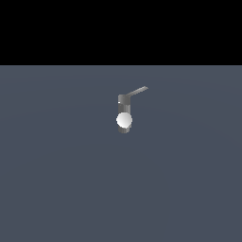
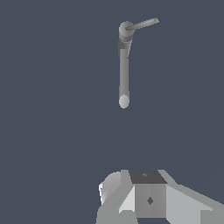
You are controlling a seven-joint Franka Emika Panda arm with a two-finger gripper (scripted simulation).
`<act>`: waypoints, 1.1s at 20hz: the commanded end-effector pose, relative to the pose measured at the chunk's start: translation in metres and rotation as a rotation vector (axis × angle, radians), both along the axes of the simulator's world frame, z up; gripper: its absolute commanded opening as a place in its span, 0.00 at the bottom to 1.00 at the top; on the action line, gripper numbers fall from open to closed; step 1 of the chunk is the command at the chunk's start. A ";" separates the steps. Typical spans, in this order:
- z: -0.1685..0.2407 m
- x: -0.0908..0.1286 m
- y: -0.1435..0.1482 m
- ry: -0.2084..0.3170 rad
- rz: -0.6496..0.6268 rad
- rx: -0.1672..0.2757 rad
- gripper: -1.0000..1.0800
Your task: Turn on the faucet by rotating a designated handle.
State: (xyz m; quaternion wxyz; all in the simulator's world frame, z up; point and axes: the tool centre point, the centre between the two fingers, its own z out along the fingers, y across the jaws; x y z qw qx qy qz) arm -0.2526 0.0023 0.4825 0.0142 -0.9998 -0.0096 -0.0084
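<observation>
The faucet [image 1: 124, 115] is seen standing alone on the grey floor, its handle [image 1: 138, 91] angled toward the exterior view's right, untouched. The gripper [image 2: 148, 197] is held well apart, presumably approaching; jaw state cannot be told.

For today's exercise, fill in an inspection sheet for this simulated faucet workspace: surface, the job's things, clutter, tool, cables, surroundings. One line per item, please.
Surface: plain flat slate-grey floor, bare around the faucet.
Job's things: the faucet stands upright, a dark-grey cylinder with a white ball on its front. The handle, a thin light-grey lever, sticks out from its top toward the exterior view's right.
Clutter: nothing seen.
Tool: not seen in the exterior view; the wrist view shows only grey blocky parts at the frame edge, apart from the faucet. Open or shut cannot be told.
Cables: nothing seen.
Surroundings: black band above the floor in the exterior view; nothing else seen.
</observation>
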 end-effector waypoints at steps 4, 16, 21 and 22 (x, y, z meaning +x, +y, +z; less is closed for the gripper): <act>-0.001 0.001 0.001 0.000 -0.005 0.000 0.00; -0.025 0.032 0.018 0.003 -0.134 0.001 0.00; -0.046 0.058 0.029 0.006 -0.239 0.002 0.00; -0.050 0.064 0.031 0.006 -0.263 0.002 0.00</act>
